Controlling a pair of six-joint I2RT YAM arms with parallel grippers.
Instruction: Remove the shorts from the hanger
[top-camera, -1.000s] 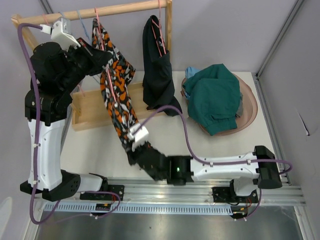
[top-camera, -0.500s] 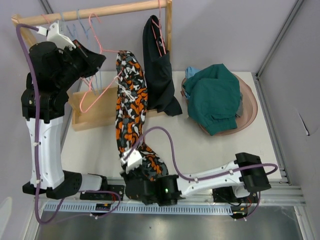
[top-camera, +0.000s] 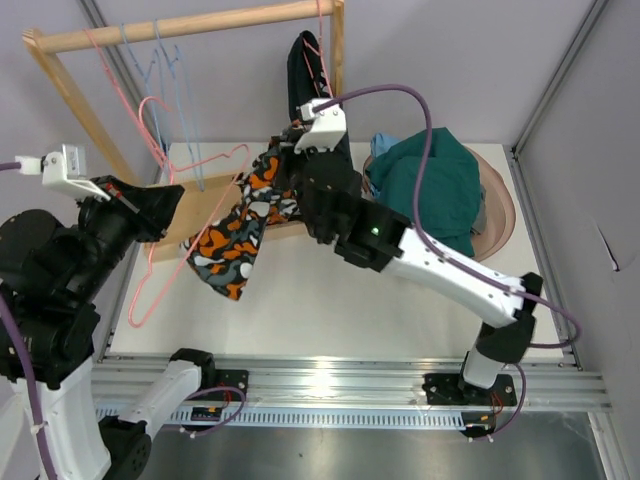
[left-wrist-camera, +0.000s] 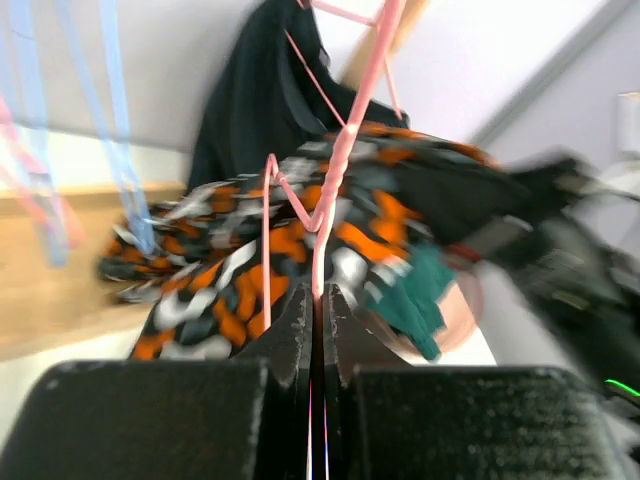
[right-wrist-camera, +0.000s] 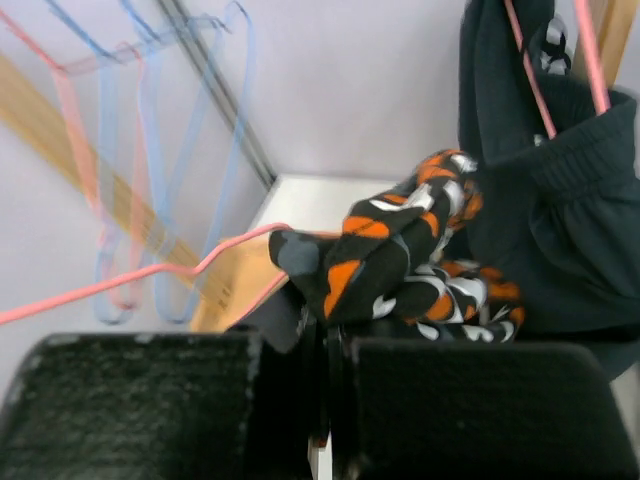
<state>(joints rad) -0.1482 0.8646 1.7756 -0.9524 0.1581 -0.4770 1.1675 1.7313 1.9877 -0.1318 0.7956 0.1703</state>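
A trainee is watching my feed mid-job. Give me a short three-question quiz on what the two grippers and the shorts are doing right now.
1. True or false: the black shorts hang below the wooden rail.
2. Pick one. The left gripper is shut on: A nothing; B the pink hanger; C the wooden rail.
3. Short answer: which shorts is the right gripper shut on?

Key: 1 true; 2 B; 3 the patterned shorts.
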